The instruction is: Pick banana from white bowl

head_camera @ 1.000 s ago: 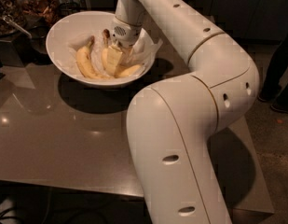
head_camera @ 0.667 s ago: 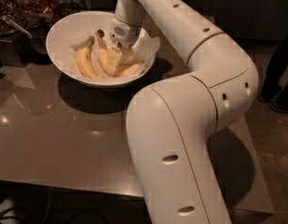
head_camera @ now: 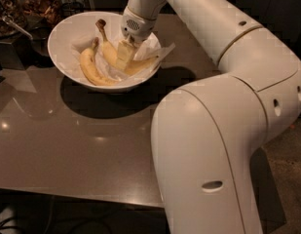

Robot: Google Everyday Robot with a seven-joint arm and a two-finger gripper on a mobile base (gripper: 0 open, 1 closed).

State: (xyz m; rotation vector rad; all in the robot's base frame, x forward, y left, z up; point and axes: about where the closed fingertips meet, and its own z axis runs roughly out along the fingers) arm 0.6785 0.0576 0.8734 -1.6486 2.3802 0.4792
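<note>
The white bowl (head_camera: 62, 57) stands at the far left of the brown table and is lined with crumpled white paper. Two bananas lie in it. The banana (head_camera: 109, 51) has a dark brown stem tip pointing up and back, and a thick body that bends to the right. The slimmer crescent banana (head_camera: 89, 68) lies to its left. My gripper (head_camera: 124, 53) reaches down into the bowl from the right. Its fingers (head_camera: 122, 57) are closed around the thick banana's middle. The banana's right end shows past the fingers, at the bowl's right rim.
A dark container (head_camera: 13, 13) with brown contents and a metal spoon stands at the back left, next to the bowl. My white arm (head_camera: 223, 145) fills the right foreground. The table's front edge (head_camera: 77, 194) runs across the lower left.
The thick banana's dark stem has swung up and to the left in the bowl while my gripper holds its middle. The slimmer banana and the bowl have stayed put.
</note>
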